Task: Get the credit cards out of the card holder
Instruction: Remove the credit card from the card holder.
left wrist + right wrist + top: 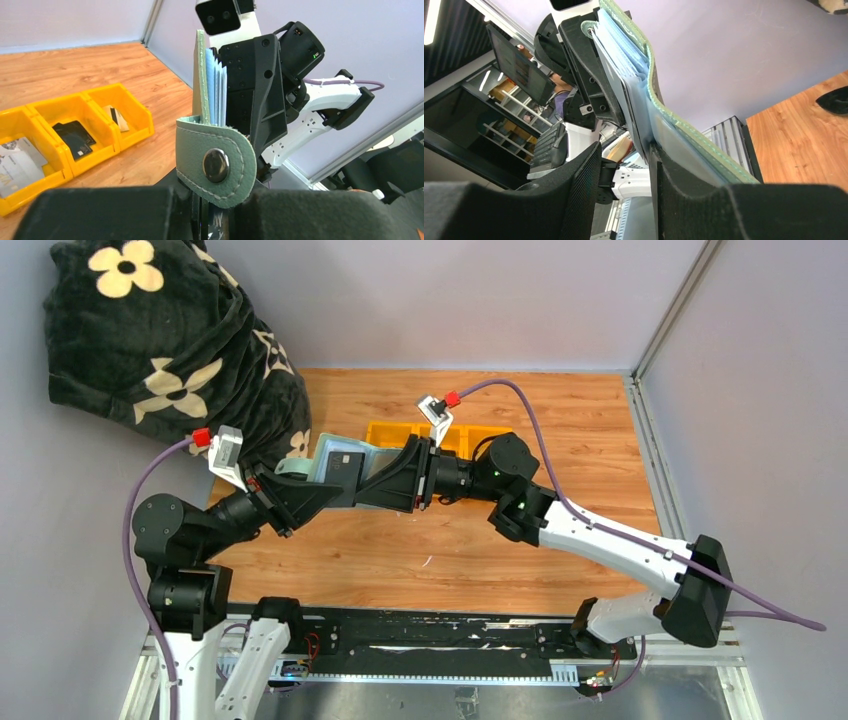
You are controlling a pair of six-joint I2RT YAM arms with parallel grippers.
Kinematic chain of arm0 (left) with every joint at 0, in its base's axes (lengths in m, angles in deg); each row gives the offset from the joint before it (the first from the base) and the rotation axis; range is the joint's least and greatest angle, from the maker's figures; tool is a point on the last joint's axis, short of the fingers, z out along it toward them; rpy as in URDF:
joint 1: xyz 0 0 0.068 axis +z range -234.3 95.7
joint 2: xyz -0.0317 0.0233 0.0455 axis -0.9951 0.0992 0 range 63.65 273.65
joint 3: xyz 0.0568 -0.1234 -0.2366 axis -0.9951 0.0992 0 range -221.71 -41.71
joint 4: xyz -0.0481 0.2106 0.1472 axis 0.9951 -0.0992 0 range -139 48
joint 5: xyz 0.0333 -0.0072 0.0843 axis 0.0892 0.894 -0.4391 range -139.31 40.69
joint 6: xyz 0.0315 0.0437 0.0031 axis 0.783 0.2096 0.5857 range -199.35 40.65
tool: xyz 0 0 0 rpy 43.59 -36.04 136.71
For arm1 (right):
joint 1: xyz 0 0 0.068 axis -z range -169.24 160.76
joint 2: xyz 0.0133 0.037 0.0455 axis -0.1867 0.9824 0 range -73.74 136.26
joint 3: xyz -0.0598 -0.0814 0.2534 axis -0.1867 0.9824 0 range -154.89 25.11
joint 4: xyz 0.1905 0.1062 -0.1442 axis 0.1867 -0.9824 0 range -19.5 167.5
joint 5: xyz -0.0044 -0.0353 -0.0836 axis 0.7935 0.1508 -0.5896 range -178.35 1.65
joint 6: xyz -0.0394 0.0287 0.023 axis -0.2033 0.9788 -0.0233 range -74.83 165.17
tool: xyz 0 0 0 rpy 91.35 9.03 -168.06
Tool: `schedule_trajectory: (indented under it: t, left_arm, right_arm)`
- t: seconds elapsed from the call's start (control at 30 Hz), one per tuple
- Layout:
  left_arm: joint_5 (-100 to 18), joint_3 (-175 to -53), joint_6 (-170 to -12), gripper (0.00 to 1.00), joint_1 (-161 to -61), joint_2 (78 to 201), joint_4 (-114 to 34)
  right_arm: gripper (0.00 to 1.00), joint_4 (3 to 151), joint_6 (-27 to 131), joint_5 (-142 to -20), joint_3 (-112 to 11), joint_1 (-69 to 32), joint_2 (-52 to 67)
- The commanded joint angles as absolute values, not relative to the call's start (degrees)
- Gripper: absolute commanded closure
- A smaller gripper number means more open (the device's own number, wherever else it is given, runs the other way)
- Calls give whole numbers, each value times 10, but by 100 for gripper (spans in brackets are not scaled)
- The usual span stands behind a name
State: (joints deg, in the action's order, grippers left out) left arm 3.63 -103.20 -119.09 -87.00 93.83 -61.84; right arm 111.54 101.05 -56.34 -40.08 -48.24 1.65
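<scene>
Left gripper (338,496) is clamped on the card holder (324,456), which is raised off the table (560,440). The right gripper (365,490) meets the holder.

Only the left wrist view shows credit cards (75,140) lying in the yellow tray (134,132), their print unreadable.

In the right wrist view the jaws stand apart around the blue leaves (624,45), whose lower edge is hidden.

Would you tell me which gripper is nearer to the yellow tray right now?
Right. The right gripper is just in front of the tray; the left gripper is farther off to the tray's left, beyond the card holder.
</scene>
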Motion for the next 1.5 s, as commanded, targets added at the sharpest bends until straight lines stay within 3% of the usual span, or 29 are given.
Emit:
schedule_trajectory:
  t: [0.0, 0.2, 0.33, 0.73, 0.87, 1.47]
  left_arm:
    - [84, -1014, -1224, 82, -874, 932, -591]
    - [104, -980, -1291, 71, -874, 920, -521]
    - [118, -967, -1319, 69, -874, 911, -490]
    - [140, -948, -1379, 75, -874, 896, -403]
    - [134, -953, -1389, 77, -874, 897, -397]
    - [121, -975, -1422, 83, -874, 908, -382]
  right_arm:
    - [58, 1228, 1062, -548, -389, -484, 25]
    - [65, 1265, 1085, -541, -382, -484, 45]
    - [72, 1268, 1088, -545, -382, -484, 48]
    - [86, 1241, 1073, -576, -375, -484, 40]
    - [99, 1229, 1059, -588, -359, -484, 25]
    - [100, 1232, 1039, -578, -297, -483, -18]
